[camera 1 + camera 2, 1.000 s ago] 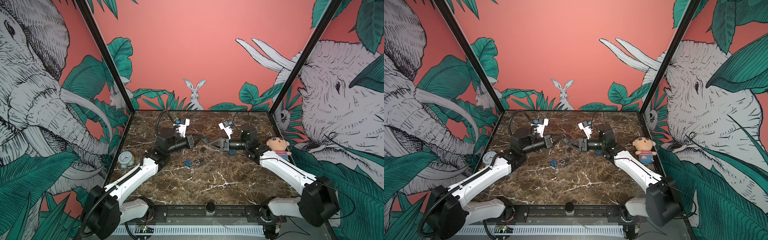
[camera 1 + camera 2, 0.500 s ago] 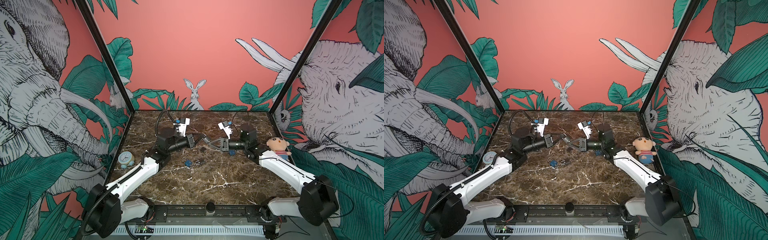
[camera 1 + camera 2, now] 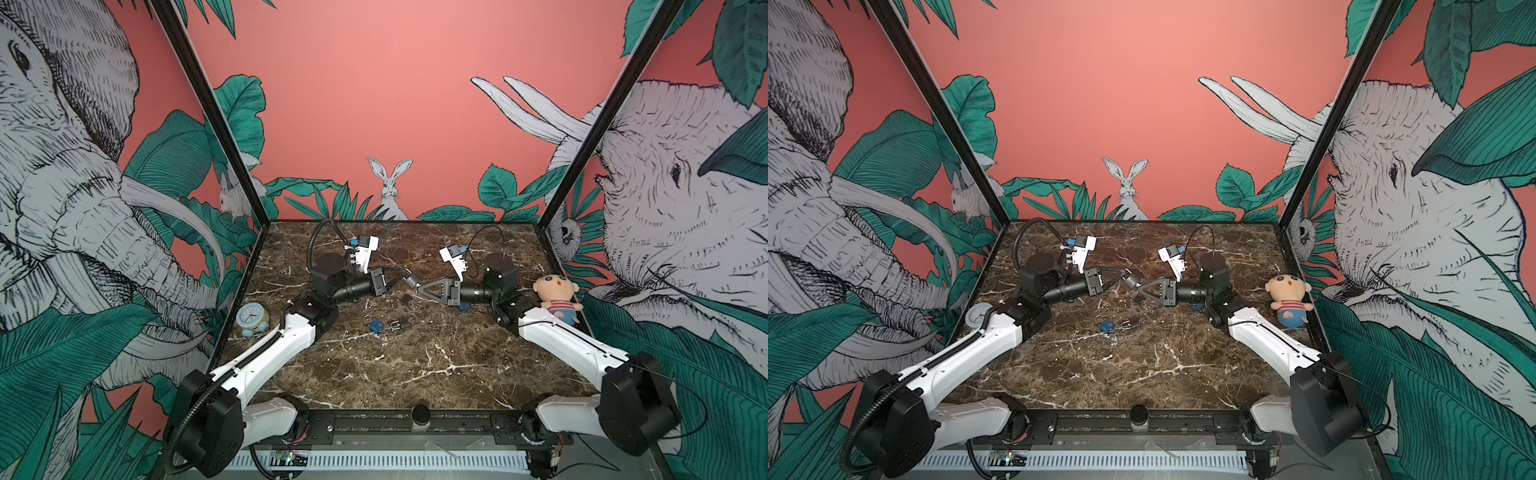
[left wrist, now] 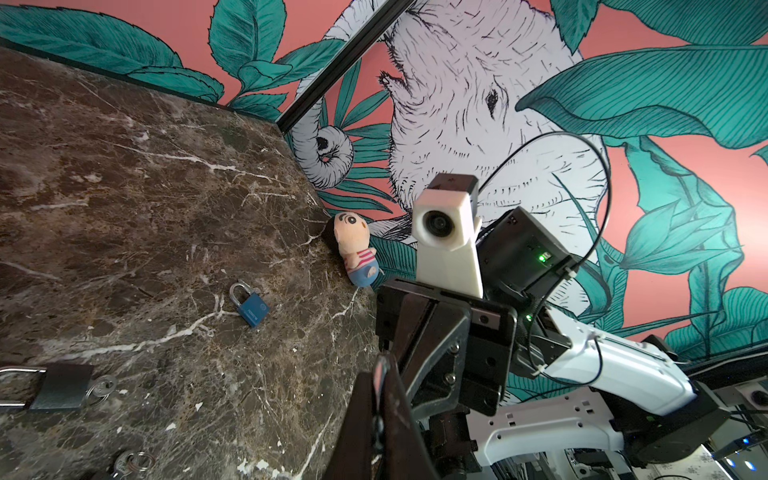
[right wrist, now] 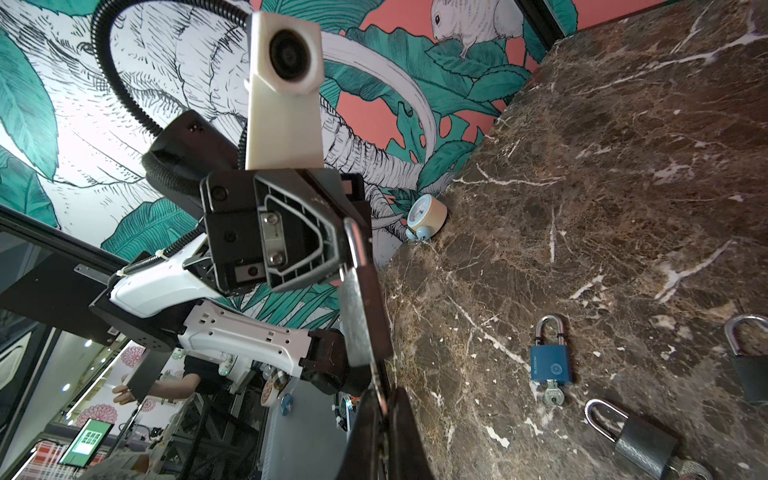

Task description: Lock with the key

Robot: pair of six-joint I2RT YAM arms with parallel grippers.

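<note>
We see the left gripper [image 3: 401, 274] closed on the shackle of the lock [image 3: 410, 281]. The lock hangs in the air above the middle of the table [image 3: 415, 365], toward the far side. The right gripper [image 3: 419, 289] is closed on the key [image 5: 375, 378] at the base of the lock.

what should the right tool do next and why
Probably twist the right tool about its own axis. It looks shut on the key at the base of the padlock, which the left tool holds in the air by its shackle.
</note>
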